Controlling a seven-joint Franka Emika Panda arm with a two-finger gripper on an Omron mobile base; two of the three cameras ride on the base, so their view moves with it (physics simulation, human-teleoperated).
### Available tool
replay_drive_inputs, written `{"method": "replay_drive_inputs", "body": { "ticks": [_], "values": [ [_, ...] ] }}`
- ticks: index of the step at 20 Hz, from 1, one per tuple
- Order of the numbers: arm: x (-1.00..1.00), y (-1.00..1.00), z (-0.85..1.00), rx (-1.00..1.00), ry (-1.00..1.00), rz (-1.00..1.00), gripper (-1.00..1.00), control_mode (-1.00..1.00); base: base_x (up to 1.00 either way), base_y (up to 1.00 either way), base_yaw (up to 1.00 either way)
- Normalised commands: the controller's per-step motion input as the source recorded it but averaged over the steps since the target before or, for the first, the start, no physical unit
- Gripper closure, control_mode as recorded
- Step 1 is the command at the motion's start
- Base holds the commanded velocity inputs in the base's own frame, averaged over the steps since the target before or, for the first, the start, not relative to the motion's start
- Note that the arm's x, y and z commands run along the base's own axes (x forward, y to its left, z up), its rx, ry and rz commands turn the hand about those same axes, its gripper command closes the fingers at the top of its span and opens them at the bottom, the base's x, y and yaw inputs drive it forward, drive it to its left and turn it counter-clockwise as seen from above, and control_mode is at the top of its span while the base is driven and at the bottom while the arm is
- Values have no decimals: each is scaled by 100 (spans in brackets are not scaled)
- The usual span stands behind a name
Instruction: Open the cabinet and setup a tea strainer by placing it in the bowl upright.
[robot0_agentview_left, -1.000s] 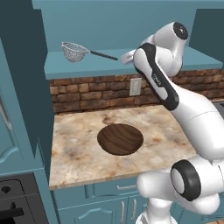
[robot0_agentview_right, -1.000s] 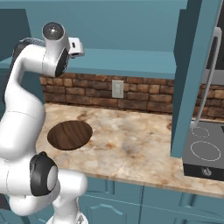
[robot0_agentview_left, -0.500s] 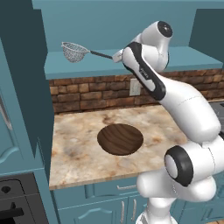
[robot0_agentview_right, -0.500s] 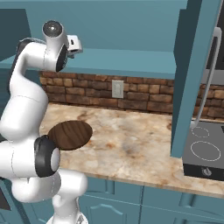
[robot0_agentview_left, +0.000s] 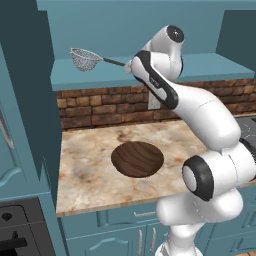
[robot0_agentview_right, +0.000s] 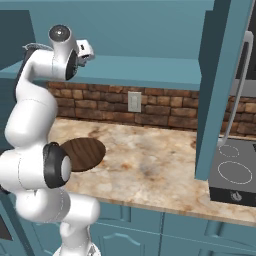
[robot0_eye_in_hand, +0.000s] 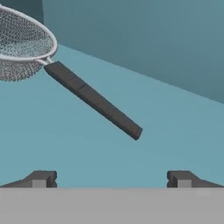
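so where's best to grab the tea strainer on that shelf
Probably by the straight dark handle, not the round mesh basket. It is a narrow flat bar that the open fingers could straddle, and its free end points toward the gripper, so come in from that end.

No text, label, brand, number or sign can be read anywhere in these views.
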Motion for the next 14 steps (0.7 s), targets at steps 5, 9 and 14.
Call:
{"method": "replay_drive_inputs", "body": {
  "ticks": [5,9,14],
  "values": [
    [25,0,0,-13,0,0,-100,-100,0,0,0],
    [26,3,0,-12,0,0,-100,-100,0,0,0],
    [27,9,-7,-11,0,0,-100,-100,0,0,0]
  ]
}}
